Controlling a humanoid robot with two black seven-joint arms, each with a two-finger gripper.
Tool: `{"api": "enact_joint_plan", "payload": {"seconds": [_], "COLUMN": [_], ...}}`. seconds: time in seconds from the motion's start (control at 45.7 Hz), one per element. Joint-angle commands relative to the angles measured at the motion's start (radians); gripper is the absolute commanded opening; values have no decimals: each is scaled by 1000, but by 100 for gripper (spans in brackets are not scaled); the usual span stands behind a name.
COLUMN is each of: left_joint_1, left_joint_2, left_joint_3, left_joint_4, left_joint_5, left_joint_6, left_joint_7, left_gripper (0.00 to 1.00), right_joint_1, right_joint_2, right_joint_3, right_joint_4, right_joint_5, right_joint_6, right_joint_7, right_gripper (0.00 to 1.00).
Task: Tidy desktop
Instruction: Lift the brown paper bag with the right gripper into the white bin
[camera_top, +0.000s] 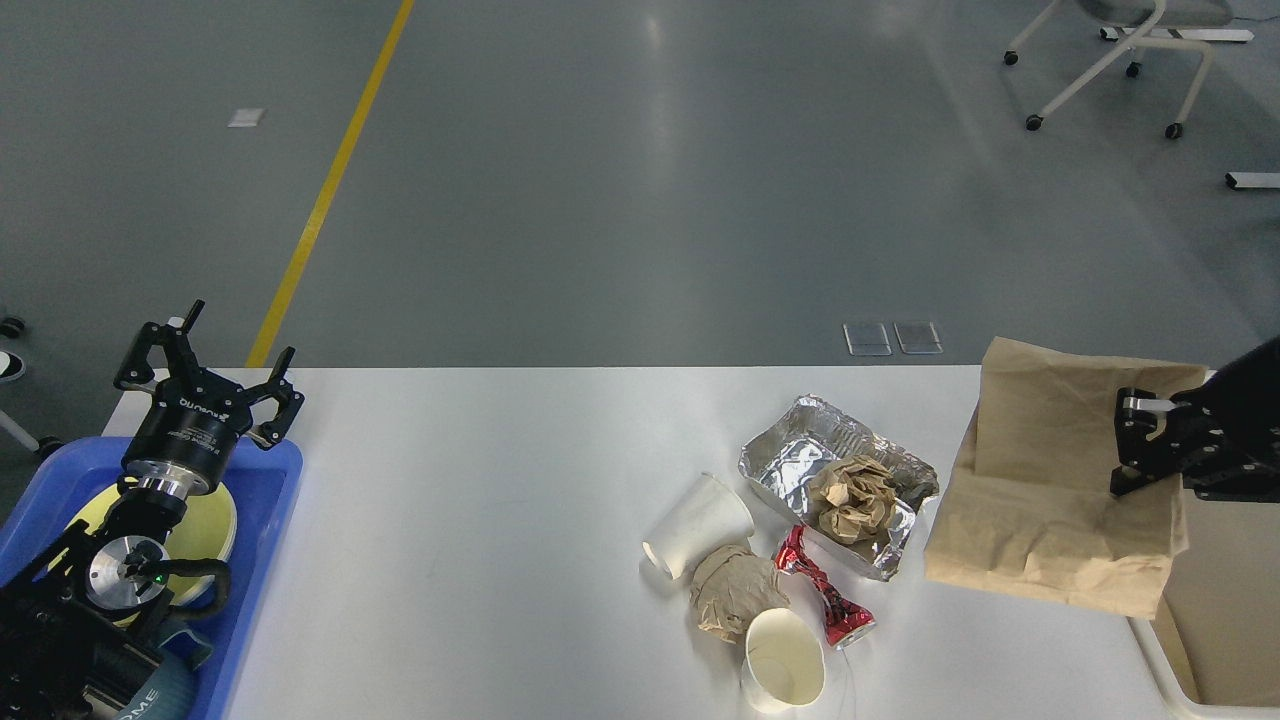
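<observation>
Brown paper fills the right of the frame: a creased paper bag (1050, 500) hangs clamped in the right gripper (1135, 440), whose black fingers pinch its upper right part, and it hides most of the cream bin (1190, 640) behind and below it, so that only the bin's lower corner shows at the bottom right edge. The right arm itself is cut off by the frame's right edge, and just a dark wrist section is visible. The bag's lower edge hangs over the right end of the desktop (500, 520), whose own right corner is covered there. The desktop lies across the lower half of the frame, its long axis running left to right, its near edge cut off by the bottom of the frame. At lower left a blue tray (270, 500) sits on it, partly hidden by the left arm, with a yellow plate (210, 530) half covered inside. The left gripper (208, 365) stands above the tray's far edge, fingers spread wide and holding nothing. In the lower centre right lie a foil container (800, 460) with a crumpled paper wad (855, 500) in it, a tipped white cup (700, 525), another brown wad (730, 590), a red wrapper (825, 590), and a second cup (785, 665) clipped by the bottom edge.
</observation>
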Motion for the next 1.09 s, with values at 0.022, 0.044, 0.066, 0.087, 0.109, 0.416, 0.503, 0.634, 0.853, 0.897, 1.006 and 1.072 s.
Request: {"api": "enact_joint_plan", "payload": {"seconds": [0.022,0.044,0.066,0.087,0.109,0.416,0.503,0.634,0.853,0.897,1.006,1.072], "left_joint_1": [0,0,0,0,0,0,0,0,0,0,0,0], "left_joint_2": [0,0,0,0,0,0,0,0,0,0,0,0], "left_joint_3": [0,0,0,0,0,0,0,0,0,0,0,0], "left_joint_4": [0,0,0,0,0,0,0,0,0,0,0,0], "left_joint_5": [0,0,0,0,0,0,0,0,0,0,0,0], "left_joint_6": [0,0,0,0,0,0,0,0,0,0,0,0], "left_joint_7": [0,0,0,0,0,0,0,0,0,0,0,0], "left_gripper": [96,96,96,96,96,96,96,96,96,96,96,96], "right_joint_1": [-118,-144,-173,-202,-230,-670,-816,-1093,-1414,-1463,-1571,-1634], "right_joint_2": [-37,-45,-52,-62,-72,-135,-128,-109,21,55,127,182], "right_joint_3": [-21,-15,-7,-3,4,240,325,531,689,712,777,795], "right_joint_4": [-156,-189,-222,-255,-287,-742,-867,-1043,-1260,-1296,-1398,-1457], "right_joint_5": [61,64,65,67,67,65,67,65,67,67,65,65], "right_joint_6": [-51,-55,-59,-63,-68,-102,-105,-195,-416,-445,-529,-572], "right_joint_7": [2,2,2,2,2,5,3,2,2,0,0,-1], "right_gripper": [0,0,0,0,0,0,0,0,0,0,0,0]}}
